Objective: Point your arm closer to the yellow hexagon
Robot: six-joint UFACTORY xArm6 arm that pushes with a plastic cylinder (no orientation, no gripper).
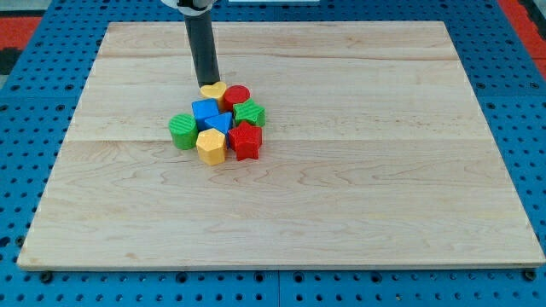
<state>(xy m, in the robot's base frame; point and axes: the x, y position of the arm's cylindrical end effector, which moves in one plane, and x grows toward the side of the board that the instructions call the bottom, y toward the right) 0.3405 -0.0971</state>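
The yellow hexagon (211,146) lies at the bottom of a tight cluster of blocks left of the board's middle. My tip (206,83) stands at the top of the cluster, touching or just above a small yellow heart-like block (213,90). Between the tip and the hexagon lie a blue cube (206,110) and a blue triangular block (219,123). The tip is well above the hexagon in the view, with these blocks in between.
A red cylinder (236,96), a green star-like block (250,112), a red star-like block (246,140) and a green cylinder (182,130) complete the cluster. The wooden board (384,170) lies on a blue pegboard surface (26,102).
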